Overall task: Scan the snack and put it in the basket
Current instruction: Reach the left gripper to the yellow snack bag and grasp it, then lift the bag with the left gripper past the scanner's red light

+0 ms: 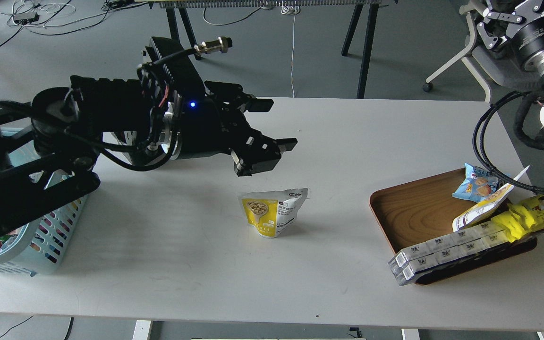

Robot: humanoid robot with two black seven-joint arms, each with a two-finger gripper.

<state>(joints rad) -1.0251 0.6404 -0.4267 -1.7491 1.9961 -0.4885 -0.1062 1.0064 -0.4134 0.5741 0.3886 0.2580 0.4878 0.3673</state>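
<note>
The snack, a small yellow and white pouch picturing pale beans, stands upright on the white table near the middle. My left gripper is open and empty; it hovers just above and behind the snack, apart from it, with its fingers pointing right. The light blue basket stands at the table's left edge, mostly hidden under my left arm. Of my right arm only upper joints, cables and part of the gripper show at the top right; its fingertips are out of view.
A brown wooden tray sits at the right with a blue snack bag, a long yellow cartoon-face pack, another pale pouch and long white boxes overhanging its front rim. Table legs and a chair stand behind.
</note>
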